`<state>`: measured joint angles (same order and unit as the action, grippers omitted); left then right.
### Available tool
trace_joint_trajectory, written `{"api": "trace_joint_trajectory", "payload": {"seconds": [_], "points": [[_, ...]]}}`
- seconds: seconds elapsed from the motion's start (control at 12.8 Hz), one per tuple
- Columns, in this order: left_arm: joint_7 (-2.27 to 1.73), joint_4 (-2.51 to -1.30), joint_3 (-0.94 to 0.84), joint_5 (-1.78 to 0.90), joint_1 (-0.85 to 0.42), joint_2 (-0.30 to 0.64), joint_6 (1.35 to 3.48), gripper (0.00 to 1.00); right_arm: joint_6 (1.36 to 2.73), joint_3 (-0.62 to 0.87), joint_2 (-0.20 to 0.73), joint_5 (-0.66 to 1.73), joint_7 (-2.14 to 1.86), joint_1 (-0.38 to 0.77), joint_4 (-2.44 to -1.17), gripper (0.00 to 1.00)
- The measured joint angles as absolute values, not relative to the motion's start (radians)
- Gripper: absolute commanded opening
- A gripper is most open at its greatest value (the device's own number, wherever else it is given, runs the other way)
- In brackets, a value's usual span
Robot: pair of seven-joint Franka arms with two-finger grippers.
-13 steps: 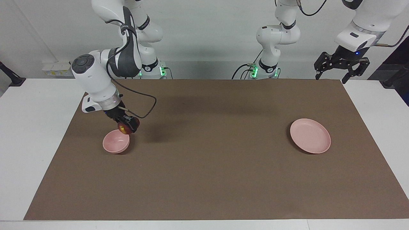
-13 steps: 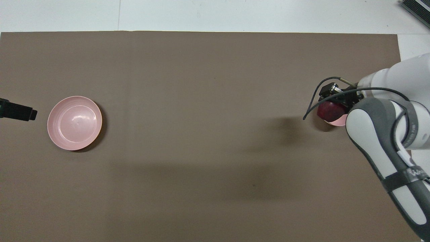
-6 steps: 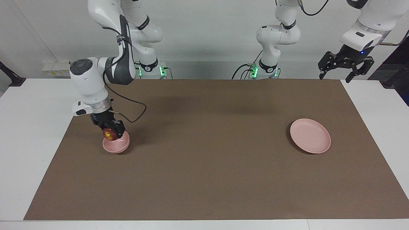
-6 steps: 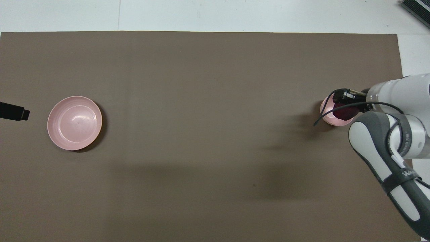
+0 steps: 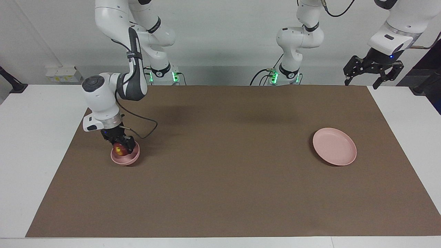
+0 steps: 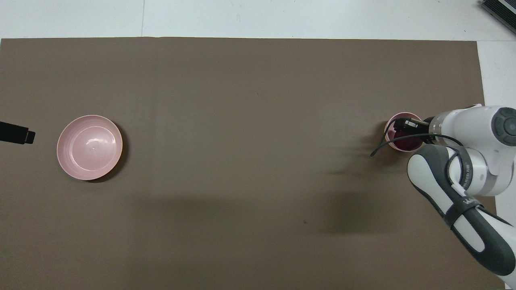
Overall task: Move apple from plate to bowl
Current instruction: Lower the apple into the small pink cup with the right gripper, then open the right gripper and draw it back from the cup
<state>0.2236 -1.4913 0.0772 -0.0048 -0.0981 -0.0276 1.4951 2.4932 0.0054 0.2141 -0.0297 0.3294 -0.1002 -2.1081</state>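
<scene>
The small pink bowl (image 5: 126, 159) stands toward the right arm's end of the brown mat. My right gripper (image 5: 121, 147) reaches down into the bowl and is shut on the dark red apple (image 5: 119, 150), which sits low inside the rim. In the overhead view the apple (image 6: 404, 142) shows in the bowl (image 6: 389, 133) under the right gripper (image 6: 408, 129). The wide pink plate (image 5: 334, 146) lies bare toward the left arm's end; it also shows in the overhead view (image 6: 89, 147). My left gripper (image 5: 360, 83) waits open, raised over the mat's corner near its base.
A brown mat (image 5: 227, 172) covers most of the white table (image 5: 38, 144). The right arm's cable (image 5: 146, 124) loops beside the bowl. A dark tip of the left gripper (image 6: 17, 135) shows at the overhead view's edge beside the plate.
My right gripper has carried the apple from beside the bowl's rim to over it and lowered it into the bowl. The left gripper has shifted slightly sideways and holds still.
</scene>
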Motion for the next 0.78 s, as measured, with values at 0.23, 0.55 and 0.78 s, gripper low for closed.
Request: {"api": "trace_joint_trajectory", "payload": {"seconds": [0.23,0.55,0.78], "points": [[0.224,-1.491,0.077,-0.005,-0.098,-0.028,1.495,1.0,2.477,0.006,0.218,-0.03,0.329,-0.099,-2.084,1.0],[0.224,-1.491,0.075,-0.005,-0.099,-0.028,1.495,1.0,2.202,0.011,0.196,-0.031,0.246,-0.098,-1.927,1.0],[0.224,-1.491,0.076,-0.005,-0.099,-0.028,1.495,1.0,1.984,0.016,0.172,-0.03,0.16,-0.097,-1.82,1.0]]}}
